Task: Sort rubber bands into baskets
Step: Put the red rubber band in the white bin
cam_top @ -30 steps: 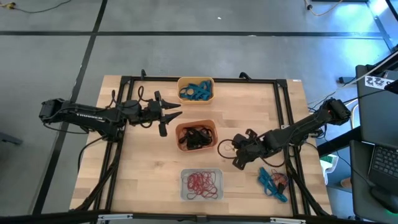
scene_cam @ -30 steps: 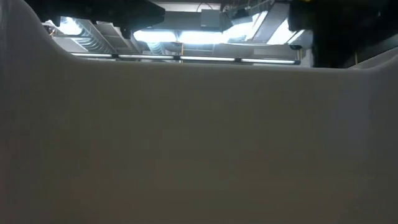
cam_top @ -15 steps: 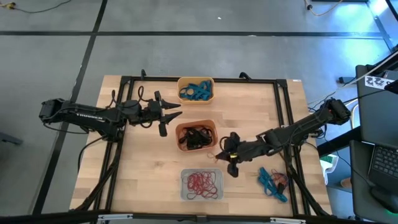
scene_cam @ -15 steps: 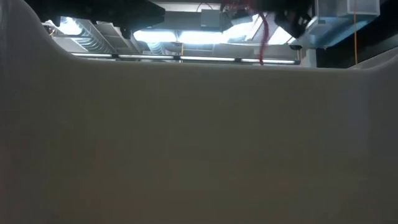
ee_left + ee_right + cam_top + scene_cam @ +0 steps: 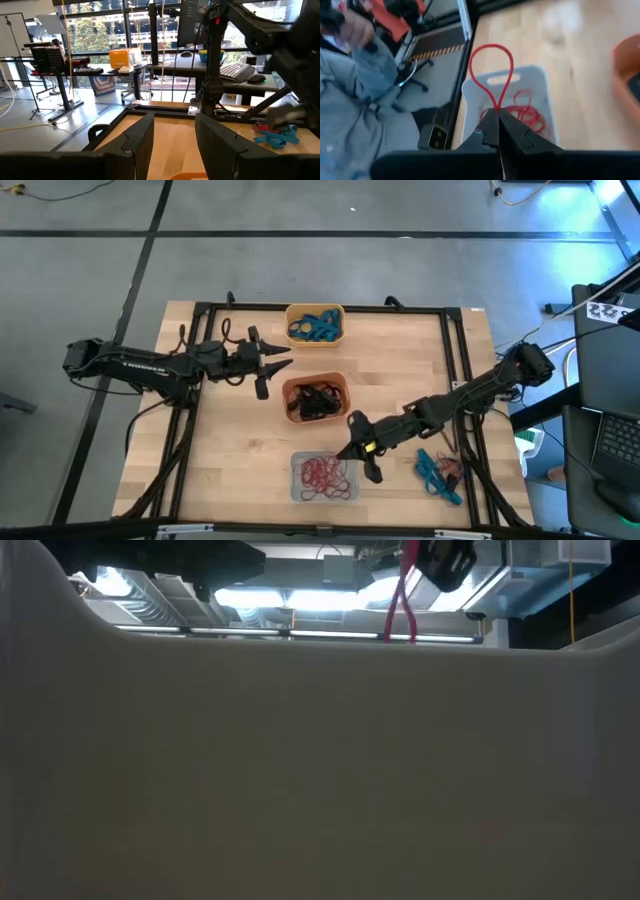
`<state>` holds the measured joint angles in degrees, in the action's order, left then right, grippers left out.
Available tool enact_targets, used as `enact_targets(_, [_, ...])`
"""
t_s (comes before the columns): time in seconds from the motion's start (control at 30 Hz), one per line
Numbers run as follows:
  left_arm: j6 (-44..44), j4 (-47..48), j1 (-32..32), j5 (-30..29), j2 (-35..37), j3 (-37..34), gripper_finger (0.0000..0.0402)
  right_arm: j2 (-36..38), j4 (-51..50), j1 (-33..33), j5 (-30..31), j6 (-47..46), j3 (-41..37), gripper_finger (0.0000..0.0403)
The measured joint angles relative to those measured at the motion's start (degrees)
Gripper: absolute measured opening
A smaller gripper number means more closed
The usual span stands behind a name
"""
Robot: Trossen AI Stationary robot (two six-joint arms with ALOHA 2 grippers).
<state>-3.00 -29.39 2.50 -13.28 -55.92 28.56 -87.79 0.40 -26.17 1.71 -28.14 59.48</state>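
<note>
you are mid-delivery: the right hand (image 5: 345, 450) is pinched shut on a red rubber band (image 5: 491, 75), whose loop stands out past the fingertips in the right wrist view and dangles as a red strand in the low view. the hand sits high above the right far corner of the pale basket (image 5: 296, 492), the nearest of the three, which already holds a tangle of red bands (image 5: 325, 474). the right arm reaches in high from the right side of the surface (image 5: 230, 445), stretched out towards the left.

the next move, as i judge it, calls for you to carry the hand a little further over the basket's middle, lower slightly, and spread the fingers so the band falls inside, not onto the rim.

the left hand (image 5: 285, 357) waits with its fingers apart and holding nothing, on the left, just beside the orange basket (image 5: 288, 393) of black bands. the yellow basket (image 5: 340, 311) with blue bands sits at the far edge. a few loose blue bands (image 5: 436, 471) lie near the right edge, still to be sorted.
</note>
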Motion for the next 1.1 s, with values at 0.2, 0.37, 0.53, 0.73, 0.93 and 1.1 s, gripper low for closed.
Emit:
enact_targets(0.2, [-0.01, 0.03, 0.07, 0.0, -0.02, 0.0, 0.0141, -4.95, 0.01, -0.11, -3.25, -0.05, 0.0, 0.0001])
enact_targets(0.37, [-0.01, 0.01, 0.05, 0.0, -0.02, 0.0, 0.0141, -7.84, -0.21, -0.11, -5.47, -2.71, -0.02, 0.0031])
enact_targets(0.53, [-0.01, 0.07, 0.06, 0.0, -0.02, 0.0, 0.0141, -8.37, -0.74, -0.04, -5.88, -3.28, -0.02, 0.0111])
enact_targets(0.73, [-0.01, 0.07, 0.04, 0.0, -0.04, 0.0, 0.0141, -7.26, -6.93, 1.06, -9.49, -2.98, 1.11, 0.0172])
enact_targets(0.93, [0.02, 0.01, 0.06, 0.0, -0.04, 0.0, 0.0141, -2.7, -21.79, 1.56, -9.95, -2.97, 5.37, 0.0181])
enact_targets(1.1, [0.02, 0.05, 0.07, 0.0, -0.04, 0.0, 0.0141, 2.68, -31.97, 1.14, -6.68, -6.52, 5.46, 0.017])
